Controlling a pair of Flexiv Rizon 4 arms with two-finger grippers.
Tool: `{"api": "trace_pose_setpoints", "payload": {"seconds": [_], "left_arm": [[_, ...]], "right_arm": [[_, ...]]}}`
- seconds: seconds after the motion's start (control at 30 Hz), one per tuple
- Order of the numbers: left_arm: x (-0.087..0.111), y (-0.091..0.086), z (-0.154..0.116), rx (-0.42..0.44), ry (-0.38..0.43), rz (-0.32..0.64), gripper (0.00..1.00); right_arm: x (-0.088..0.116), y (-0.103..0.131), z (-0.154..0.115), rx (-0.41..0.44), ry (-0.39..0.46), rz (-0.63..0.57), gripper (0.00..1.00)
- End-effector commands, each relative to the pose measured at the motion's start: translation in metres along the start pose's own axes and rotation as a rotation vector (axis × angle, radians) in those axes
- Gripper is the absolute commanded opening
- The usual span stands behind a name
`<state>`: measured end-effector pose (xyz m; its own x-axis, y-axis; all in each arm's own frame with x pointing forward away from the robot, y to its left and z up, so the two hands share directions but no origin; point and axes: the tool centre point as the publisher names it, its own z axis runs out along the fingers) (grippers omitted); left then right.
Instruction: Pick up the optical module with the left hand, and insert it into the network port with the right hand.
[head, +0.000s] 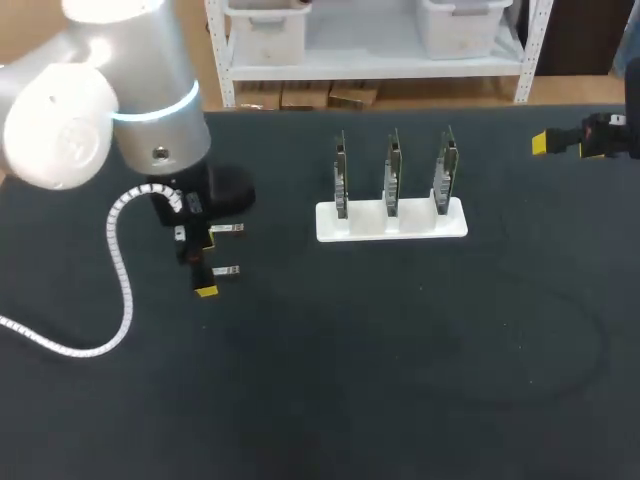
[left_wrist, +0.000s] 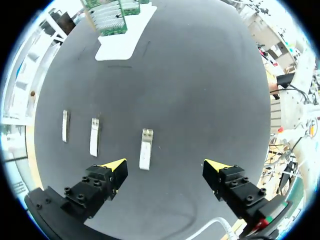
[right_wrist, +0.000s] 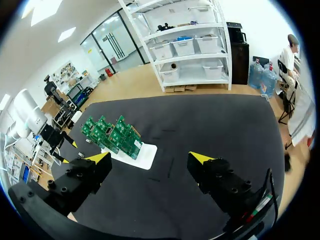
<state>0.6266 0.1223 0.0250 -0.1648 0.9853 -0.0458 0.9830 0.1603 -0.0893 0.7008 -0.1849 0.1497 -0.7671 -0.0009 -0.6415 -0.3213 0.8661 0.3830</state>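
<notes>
Three slim silvery modules (left_wrist: 94, 136) lie on matte table (left_wrist: 200, 100).

Left pincer (left_wrist: 165, 164) and right pincer (right_wrist: 148, 157) both gape wide, far apart.

Rack (head: 390, 222): on the table (head: 400, 380), mid-width, toward its far edge.
Boards (head: 392, 175): three upright in the rack, side by side.
Modules (left_wrist: 94, 137): three flat, left of the rack.
Left gripper (left_wrist: 166, 165): above the modules.
Right gripper (right_wrist: 150, 159): right of the rack.
</notes>
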Motion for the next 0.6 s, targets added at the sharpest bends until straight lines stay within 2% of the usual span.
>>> {"api": "trace_pose_setpoints", "payload": {"seconds": [0.03,0.37,0.6], "left_arm": [[-0.010,0.011,0.005,0.033,0.034,0.002,1.00],[0.008,-0.003,0.019,0.053,0.051,-0.069,1.00],[0.011,0.011,0.020,0.018,0.057,-0.076,1.00]], "right_arm": [[0.000,0.001,-0.001,0.003,0.000,0.000,1.00],[0.000,0.001,-0.001,0.003,0.000,0.000,1.00],[0.000,0.001,-0.001,0.003,0.000,0.000,1.00]]}}
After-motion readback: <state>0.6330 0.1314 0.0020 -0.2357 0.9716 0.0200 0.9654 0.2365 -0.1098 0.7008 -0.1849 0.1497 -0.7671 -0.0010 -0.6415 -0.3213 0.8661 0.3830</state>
